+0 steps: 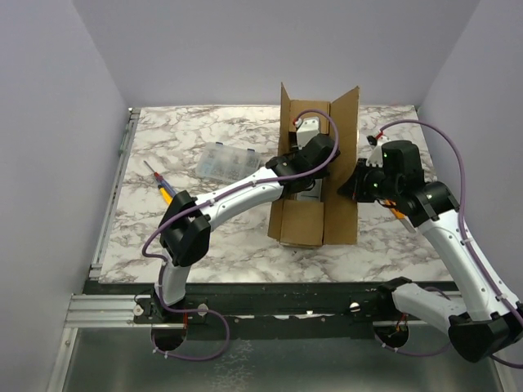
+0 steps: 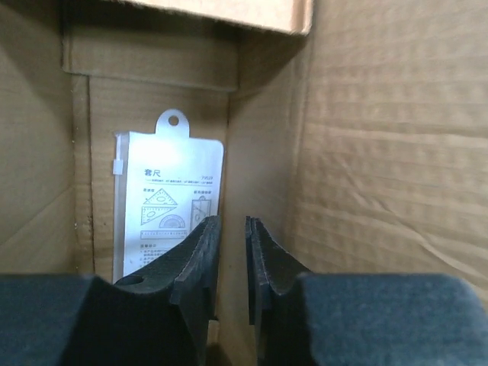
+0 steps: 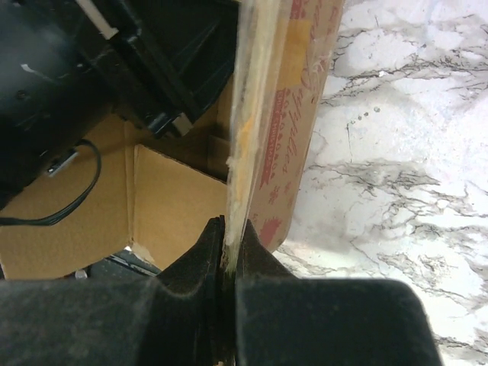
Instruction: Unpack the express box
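Note:
The express box (image 1: pixel 301 222) lies lengthwise mid-table with its flaps standing open. My left gripper (image 1: pixel 304 173) reaches down inside it. In the left wrist view the left gripper (image 2: pixel 232 229) has its jaws a narrow gap apart with nothing between them, next to the box's inner wall (image 2: pixel 381 152). A white ruler-set packet (image 2: pixel 164 191) with a hang hole lies in the box just left of the fingertips. My right gripper (image 1: pixel 356 184) is shut on the box's right flap; the right wrist view shows it (image 3: pixel 231 229) pinching the edge of the red-printed flap (image 3: pixel 293 114).
A small clear plastic compartment case (image 1: pixel 225 161) sits left of the box. A red and yellow screwdriver (image 1: pixel 161 184) lies further left by the left arm. An orange item (image 1: pixel 398 214) peeks from under the right arm. Marble tabletop (image 3: pixel 404 152) lies right of the flap.

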Motion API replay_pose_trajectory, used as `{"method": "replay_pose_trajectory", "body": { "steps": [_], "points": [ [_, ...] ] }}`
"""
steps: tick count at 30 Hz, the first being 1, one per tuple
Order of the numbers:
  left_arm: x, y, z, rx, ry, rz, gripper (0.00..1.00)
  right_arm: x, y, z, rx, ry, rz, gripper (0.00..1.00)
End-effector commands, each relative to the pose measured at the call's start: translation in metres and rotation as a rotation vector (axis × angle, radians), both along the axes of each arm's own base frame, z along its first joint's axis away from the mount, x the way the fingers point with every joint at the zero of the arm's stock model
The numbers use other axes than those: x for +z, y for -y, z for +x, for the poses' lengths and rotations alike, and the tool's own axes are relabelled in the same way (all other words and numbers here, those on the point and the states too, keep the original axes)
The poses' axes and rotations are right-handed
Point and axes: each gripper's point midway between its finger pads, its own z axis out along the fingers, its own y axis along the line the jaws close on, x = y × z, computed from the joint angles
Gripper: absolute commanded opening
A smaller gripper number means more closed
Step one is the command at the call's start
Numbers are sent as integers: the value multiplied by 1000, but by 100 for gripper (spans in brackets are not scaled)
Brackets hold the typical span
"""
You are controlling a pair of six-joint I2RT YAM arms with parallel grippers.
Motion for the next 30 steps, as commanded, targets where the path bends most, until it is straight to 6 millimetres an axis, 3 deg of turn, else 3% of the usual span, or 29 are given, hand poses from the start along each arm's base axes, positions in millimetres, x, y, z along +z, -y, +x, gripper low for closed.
{"method": "replay_pose_trajectory", "body": {
  "steps": [1,5,14,25,30],
  "points": [
    [-1,-12,4,59,8,30,23,18,-1,2,16,96,19,0],
    [-7,-15,5,47,4,58,26,16,-2,2,21,94,23,0],
    [-58,-31,17,90,-90,104,32,19,-4,3,29,96,30,0],
    [-110,-38,20,99,-136,216,75,16,-5,3,32,89,32,0],
    [-142,-39,16,92,-188,252,86,14,-6,4,34,85,32,0]
  ]
}}
